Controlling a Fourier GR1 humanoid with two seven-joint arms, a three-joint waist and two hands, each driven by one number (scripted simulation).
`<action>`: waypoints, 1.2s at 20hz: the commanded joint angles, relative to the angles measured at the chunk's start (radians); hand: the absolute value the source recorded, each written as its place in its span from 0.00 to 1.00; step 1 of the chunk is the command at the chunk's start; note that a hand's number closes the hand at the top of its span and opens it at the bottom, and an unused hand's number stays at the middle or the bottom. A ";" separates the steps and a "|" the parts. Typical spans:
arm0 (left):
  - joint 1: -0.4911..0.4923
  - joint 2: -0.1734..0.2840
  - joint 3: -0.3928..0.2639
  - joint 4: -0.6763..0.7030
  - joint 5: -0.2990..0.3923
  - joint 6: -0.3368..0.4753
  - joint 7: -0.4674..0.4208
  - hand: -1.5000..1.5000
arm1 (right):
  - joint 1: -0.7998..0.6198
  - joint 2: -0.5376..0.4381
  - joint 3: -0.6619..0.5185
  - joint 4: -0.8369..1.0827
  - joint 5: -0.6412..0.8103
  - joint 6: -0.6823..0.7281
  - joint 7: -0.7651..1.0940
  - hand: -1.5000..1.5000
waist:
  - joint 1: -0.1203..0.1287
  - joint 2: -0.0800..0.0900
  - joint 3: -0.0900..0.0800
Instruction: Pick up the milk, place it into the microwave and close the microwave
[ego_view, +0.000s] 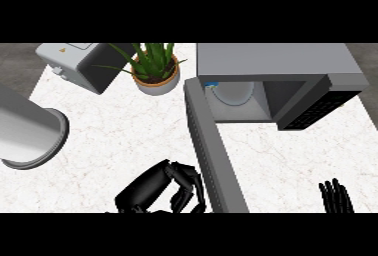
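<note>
Marbled white counter (125, 130), boxy grey microwave (273, 62), door (214, 150) open

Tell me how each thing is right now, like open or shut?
Grey box-shaped microwave: open.
Long grey microwave door: swung wide out over the counter.
White milk carton with blue top: inside the microwave.
Black left hand: fingers curled, holding nothing, beside the door.
Black right hand: open, fingers up, resting at the lower edge.

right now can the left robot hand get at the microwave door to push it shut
Probably yes. The left robot hand sits with curled fingers right beside the open microwave door, on its outer side, with nothing between them.
</note>
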 joint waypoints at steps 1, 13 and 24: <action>-0.106 -0.006 -0.172 0.154 -0.101 0.155 -0.042 1.00 | 0.045 0.014 0.027 -0.098 -0.006 0.018 0.005 0.00 | -0.008 0.001 0.000; -0.439 -0.006 -0.459 0.497 0.202 0.520 0.016 1.00 | 0.123 -0.053 0.101 -0.356 -0.110 0.144 0.031 0.00 | -0.078 0.010 -0.001; -0.589 -0.006 -0.427 0.596 0.473 0.771 -0.164 0.00 | 0.135 -0.136 0.121 -0.551 -0.194 0.162 0.163 0.00 | -0.178 0.032 -0.007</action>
